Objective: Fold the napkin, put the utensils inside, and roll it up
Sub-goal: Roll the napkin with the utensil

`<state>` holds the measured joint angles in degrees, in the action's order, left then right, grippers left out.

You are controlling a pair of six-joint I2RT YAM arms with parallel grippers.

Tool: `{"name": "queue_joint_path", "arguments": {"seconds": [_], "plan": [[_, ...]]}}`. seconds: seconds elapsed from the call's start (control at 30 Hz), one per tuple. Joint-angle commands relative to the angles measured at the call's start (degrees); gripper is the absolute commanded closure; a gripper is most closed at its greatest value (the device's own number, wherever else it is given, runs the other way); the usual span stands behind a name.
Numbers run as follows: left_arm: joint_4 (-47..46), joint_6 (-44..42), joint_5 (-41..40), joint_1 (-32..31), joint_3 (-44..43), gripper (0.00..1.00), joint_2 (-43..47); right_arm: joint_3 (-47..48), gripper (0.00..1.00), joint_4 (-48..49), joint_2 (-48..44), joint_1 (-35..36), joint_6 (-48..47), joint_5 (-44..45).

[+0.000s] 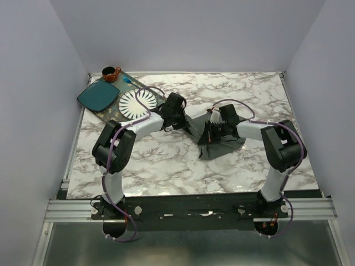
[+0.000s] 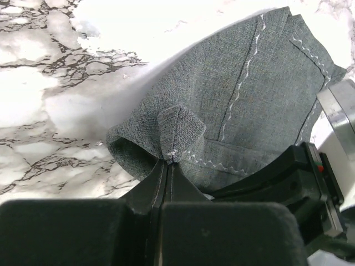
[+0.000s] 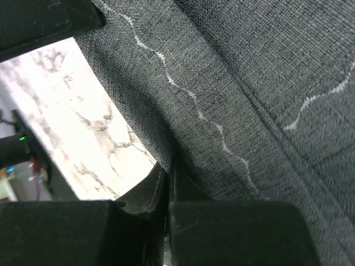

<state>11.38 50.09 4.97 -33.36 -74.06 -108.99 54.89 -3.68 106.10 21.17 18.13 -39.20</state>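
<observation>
The napkin (image 1: 222, 148) lies bunched at the middle of the desk (image 1: 166, 166) between both arms, one corner pinched tight in the left gripper (image 2: 168, 162) and a stitched fold clamped in the right gripper (image 3: 169, 166).

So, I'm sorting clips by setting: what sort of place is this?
Most likely a robot lab test cell, not a dining room: a marble-patterned table boxed in by plain walls, with a left arm and a right arm mounted at a metal rail along its near edge.
</observation>
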Motion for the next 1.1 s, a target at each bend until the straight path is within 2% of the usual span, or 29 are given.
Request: {"name": "queue_joint_path", "arguments": {"seconds": [0.0,0.13,0.2,0.23,0.3,0.33,0.43,0.5,0.63,0.7,0.73,0.77,0.9,1.07], "plan": [[-0.6,4.4,-2.0,0.3,0.8,1.0,-0.4,-0.2,0.82,-8.7,-3.8,3.7,-1.5,13.2],[-2.4,5.0,-0.6,0.1,3.0,1.0,-0.3,1.5,0.79,-11.2,-5.3,7.7,-1.7,22.9],[-4.2,4.0,-0.2,0.5,4.0,1.0,-0.4,1.8,0.82,-12.0,-5.2,8.5,-1.5,24.9],[-5.3,2.4,2.5,0.8,4.2,1.0,-0.8,1.9,0.83,-12.1,-5.0,9.1,-1.5,25.5],[-6.8,1.0,4.7,1.8,3.6,0.87,-2.0,2.1,0.86,-12.6,-4.7,9.9,-1.4,26.0],[-7.2,-0.1,5.7,2.1,3.3,0.77,-2.3,2.1,0.86,-12.6,-4.5,10.1,-1.3,25.9],[-4.2,-2.8,4.7,3.3,1.6,0.72,-2.7,2.3,0.87,-12.8,-4.3,11.2,-1.0,26.7],[-5.1,-2.9,4.0,3.7,3.9,0.68,-0.5,2.4,0.88,-12.9,-4.4,11.2,-0.6,26.7],[-4.3,-4.7,2.5,4.4,5.5,0.55,2.9,3.0,0.89,-12.8,-4.2,11.3,-0.6,26.0],[-2.9,-5.9,1.5,4.4,5.1,0.43,4.9,3.2,0.89,-13.0,-4.0,11.2,-0.6,25.7],[-2.4,-6.7,1.3,4.4,4.9,0.23,5.5,3.4,0.89,-12.9,-3.9,11.3,-0.6,25.6],[-1.6,-6.8,1.1,4.4,4.9,0.18,6.2,3.4,0.9,-12.9,-3.8,11.2,-0.6,25.4],[-2.3,-3.1,4.3,4.5,7.5,0.16,7.9,3.4,0.91,-12.9,-3.9,11.2,-0.5,25.1],[-11.0,6.2,12.0,4.0,13.3,0.24,6.3,3.2,0.92,-12.8,-4.2,11.2,-0.3,24.4]]}}
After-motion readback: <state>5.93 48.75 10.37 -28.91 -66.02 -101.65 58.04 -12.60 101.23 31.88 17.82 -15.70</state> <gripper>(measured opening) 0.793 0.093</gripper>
